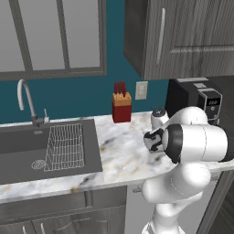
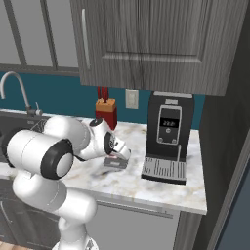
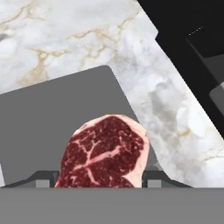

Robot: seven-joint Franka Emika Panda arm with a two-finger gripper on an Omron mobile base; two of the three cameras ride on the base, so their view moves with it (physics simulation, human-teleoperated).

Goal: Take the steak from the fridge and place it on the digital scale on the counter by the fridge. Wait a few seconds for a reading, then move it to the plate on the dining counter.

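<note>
1. Tool (image 3: pixel 100 183): its two dark fingertips (image 3: pixel 43 178) flank the steak (image 3: pixel 105 153) and pinch it from either side; jaws spread only as wide as the meat.
2. Steak: red with pale marbling, held over the digital scale (image 3: pixel 57 113); whether it touches the platform cannot be told.
3. Digital scale (image 2: pixel 115 163): flat grey square on the marbled table (image 2: pixel 132 183), just left of the black coffee machine (image 2: pixel 168 141).
4. Far side: red knife block (image 1: pixel 121 107) near the wall; sink (image 1: pixel 27 151) to the left.

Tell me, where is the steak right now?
In the hand view the steak sits between the gripper fingertips, over the grey scale on the marbled counter, left of the black coffee machine.
</note>
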